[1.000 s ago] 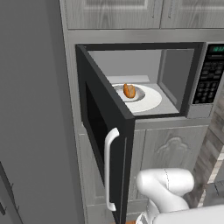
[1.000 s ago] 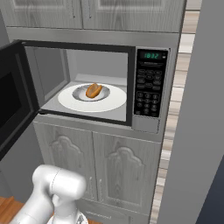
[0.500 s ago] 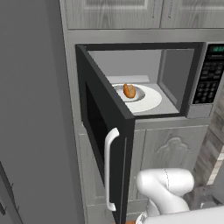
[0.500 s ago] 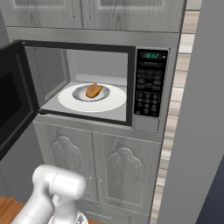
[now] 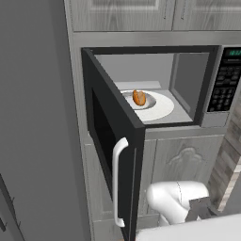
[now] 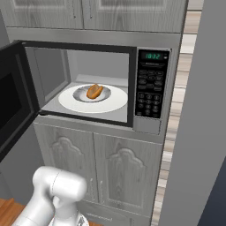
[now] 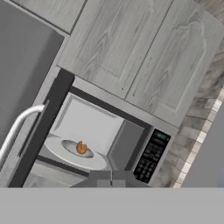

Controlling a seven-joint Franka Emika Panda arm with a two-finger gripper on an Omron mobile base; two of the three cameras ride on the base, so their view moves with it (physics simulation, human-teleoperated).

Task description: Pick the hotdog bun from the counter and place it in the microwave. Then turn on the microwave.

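The hotdog bun [image 5: 139, 97] [image 6: 95, 91] [image 7: 81, 148], small and orange-brown, lies on a shallow grey dish [image 6: 84, 95] in the middle of the white turntable [image 5: 162, 108] [image 6: 115, 102] inside the microwave [image 5: 224, 84] [image 6: 152, 88] [image 7: 151, 157]. The microwave's door [image 5: 108, 136] [image 6: 11, 101] stands wide open to the left, its white handle [image 5: 116, 183] [image 7: 17, 127] facing me. The keypad's green display is lit. My gripper [image 7: 111, 180] is shut, holds nothing, and sits well back from and below the microwave opening. The counter is out of view.
A tall grey fridge side [image 5: 33, 117] stands left of the open door. Grey cabinet doors [image 6: 110, 172] sit under the microwave, with more above. A grey wall panel [image 6: 198, 132] and a strip of brick backsplash [image 5: 230, 160] are on the right.
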